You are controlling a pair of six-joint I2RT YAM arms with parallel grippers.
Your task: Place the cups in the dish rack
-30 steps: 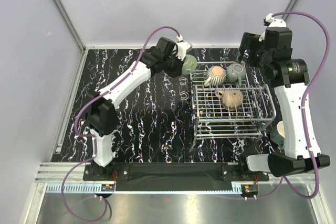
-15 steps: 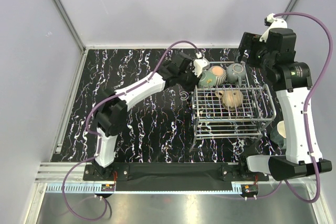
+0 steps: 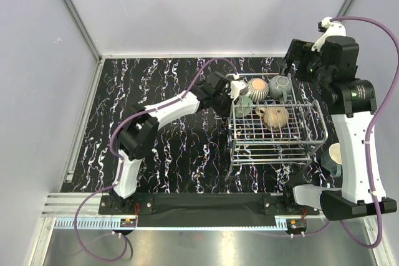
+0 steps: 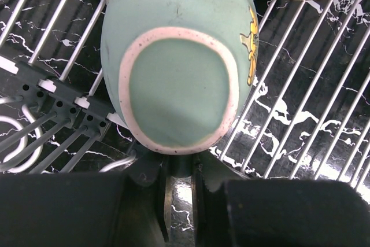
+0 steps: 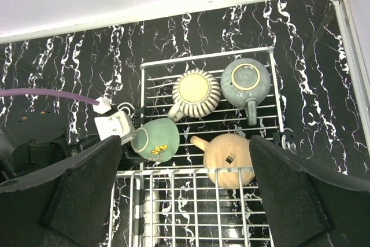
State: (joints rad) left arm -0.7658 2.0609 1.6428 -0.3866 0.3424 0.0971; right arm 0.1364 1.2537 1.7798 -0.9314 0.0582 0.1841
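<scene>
Right of centre in the overhead view, a rectangular silver wire dish rack (image 3: pixel 312 147) already holds three ceramic mugs: a cream mug with dark ribbed stripes (image 3: pixel 257 88), a grey-green mug (image 3: pixel 279 85) and a tan mug (image 3: pixel 274 116). A fourth, the teal-green mug (image 3: pixel 244 105), is bottom-up at the rack's upper-left corner, pinched by the left gripper (image 4: pixel 179 169); whether it rests on the wires is unclear. A dark teal mug (image 3: pixel 331 159) waits outside, lower right, beside the right arm. The right gripper (image 5: pixel 185 201) hangs spread wide and empty. A second earlier, the teal-green mug hung over the black marbled table (image 3: pixel 162 154), just left of the rack.
</scene>
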